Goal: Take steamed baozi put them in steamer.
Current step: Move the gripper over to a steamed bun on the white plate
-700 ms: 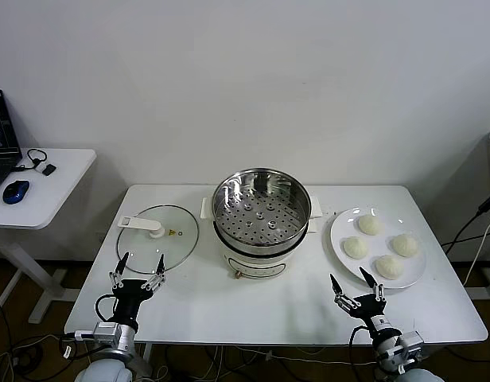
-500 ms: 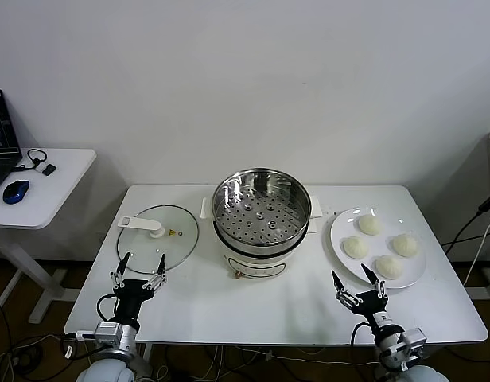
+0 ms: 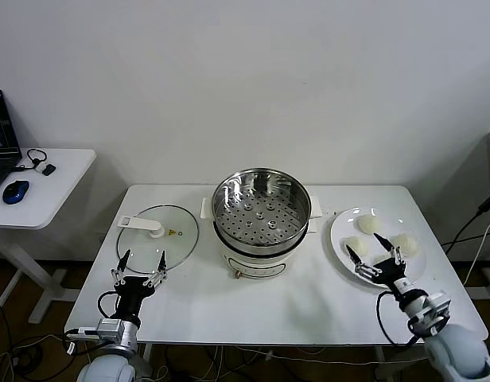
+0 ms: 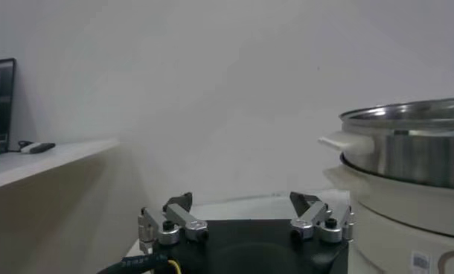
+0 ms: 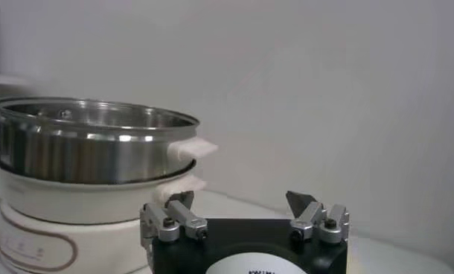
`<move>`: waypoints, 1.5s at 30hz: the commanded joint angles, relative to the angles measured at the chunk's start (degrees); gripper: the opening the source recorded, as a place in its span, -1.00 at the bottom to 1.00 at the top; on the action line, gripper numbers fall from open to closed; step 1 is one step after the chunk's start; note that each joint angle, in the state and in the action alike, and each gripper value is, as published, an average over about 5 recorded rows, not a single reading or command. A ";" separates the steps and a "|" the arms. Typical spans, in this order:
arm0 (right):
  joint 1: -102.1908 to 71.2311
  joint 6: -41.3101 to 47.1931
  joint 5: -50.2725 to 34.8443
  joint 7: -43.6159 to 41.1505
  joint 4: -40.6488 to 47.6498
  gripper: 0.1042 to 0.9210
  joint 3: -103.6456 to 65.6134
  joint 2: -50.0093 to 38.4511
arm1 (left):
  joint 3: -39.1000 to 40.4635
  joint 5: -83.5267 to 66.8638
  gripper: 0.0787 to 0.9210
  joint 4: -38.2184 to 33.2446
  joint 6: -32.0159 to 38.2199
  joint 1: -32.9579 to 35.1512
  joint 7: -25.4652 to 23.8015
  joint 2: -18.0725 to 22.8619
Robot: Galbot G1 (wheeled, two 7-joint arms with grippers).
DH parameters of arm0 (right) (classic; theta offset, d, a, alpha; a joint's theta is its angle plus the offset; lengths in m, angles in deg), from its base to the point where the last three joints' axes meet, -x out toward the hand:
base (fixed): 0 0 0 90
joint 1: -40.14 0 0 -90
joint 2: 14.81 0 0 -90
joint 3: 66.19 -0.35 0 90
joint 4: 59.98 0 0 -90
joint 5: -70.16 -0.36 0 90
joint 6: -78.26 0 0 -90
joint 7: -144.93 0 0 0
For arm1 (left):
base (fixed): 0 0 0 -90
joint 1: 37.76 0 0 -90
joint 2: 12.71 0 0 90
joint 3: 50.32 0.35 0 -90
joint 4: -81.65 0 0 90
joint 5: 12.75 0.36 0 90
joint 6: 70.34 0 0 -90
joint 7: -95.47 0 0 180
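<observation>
The steamer (image 3: pixel 261 208) is polished, mirror-bright metal with a perforated floor, on a smooth white plastic-looking base; the lid (image 3: pixel 158 236) is clear glass; the steamed baozi (image 3: pixel 369 224) look matt and smooth on a glossy white plate (image 3: pixel 337 232); the table (image 3: pixel 253 310) is plain matt white

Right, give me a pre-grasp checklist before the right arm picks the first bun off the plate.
1. Right gripper jaws open: ok.
2. Right gripper above the plate, over the near baozi: ok.
3. Jaws centred on one baozi: cannot tell; the nearest baozi is partly hidden behind the jaws.
4. Steamer uncovered, perforated floor bare: ok.
5. Glass lid lies flat on the table, away from the path between plate and steamer: ok.
6. Left gripper parked at the table's near edge by the lid, jaws open, holding nothing: ok.
</observation>
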State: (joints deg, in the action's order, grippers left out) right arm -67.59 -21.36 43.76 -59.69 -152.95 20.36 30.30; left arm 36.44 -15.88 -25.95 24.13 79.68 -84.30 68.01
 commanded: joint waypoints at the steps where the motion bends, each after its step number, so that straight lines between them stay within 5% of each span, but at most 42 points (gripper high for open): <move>1: 13.90 0.15 3.36 -22.38 13.28 0.76 4.20 -14.65 | 0.65 -1.44 0.77 -0.64 -0.42 0.39 0.32 -0.46; 13: 47.74 -0.37 17.32 -36.02 31.02 0.76 31.25 -20.11 | 1.68 -1.78 0.77 -1.84 -0.83 0.34 -0.19 0.47; 23: 77.66 -8.94 33.53 -41.94 48.91 0.76 58.85 -11.11 | 1.34 -1.87 0.77 -1.56 -0.88 0.48 -0.27 0.26; 45: 80.47 -13.93 57.80 -40.23 71.89 0.76 48.86 9.63 | 1.13 -1.60 0.77 -1.72 -1.16 1.01 -0.20 0.50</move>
State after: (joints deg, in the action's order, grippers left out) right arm 9.04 -33.83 91.74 -99.73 -89.96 71.44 32.81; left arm 37.72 -17.36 -27.82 23.00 80.60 -84.54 68.47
